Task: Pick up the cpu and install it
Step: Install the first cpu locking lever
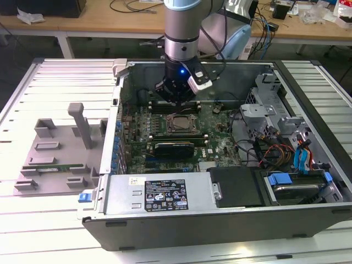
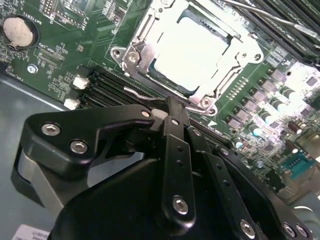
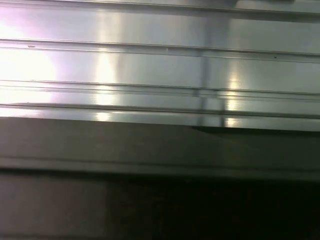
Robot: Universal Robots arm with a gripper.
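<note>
1. Here the cpu (image 2: 192, 52) sits flat in the socket frame (image 2: 135, 50) on the motherboard (image 2: 65, 65), its silver top plate bright in the second wrist view; in the exterior view it lies at the board's middle (image 1: 180, 123).
2. Gripper (image 1: 177, 99) hangs just above and behind the socket in the exterior view, arm (image 1: 181, 27) upright over the open computer case (image 1: 220, 220).
3. In the second wrist view the gripper (image 2: 172, 112) shows black linkage, jaws drawn together, tips just beside the socket's near edge; nothing seen between them, so clenched and holding nothing.
4. A thin metal lever (image 2: 137, 92) runs along the socket edge, close to the jaw tips.
5. Memory slots (image 2: 105, 85) lie between socket and gripper; a coin battery (image 2: 19, 31) sits at the board's corner.
6. Around the board: power supply box (image 1: 159, 195) with label, near edge; drive cage (image 1: 291, 184) with blue tabs and coloured cables (image 1: 275, 151) at the exterior view's right.
7. Grey plastic fixture tray (image 1: 55, 148) lies on the slatted tabletop (image 1: 33, 214) at the exterior view's left, right beside the case; a green stick (image 1: 52, 168) rests in it.
8. First wrist view: ribbed metal slats (image 3: 160, 65), dark band below.
</note>
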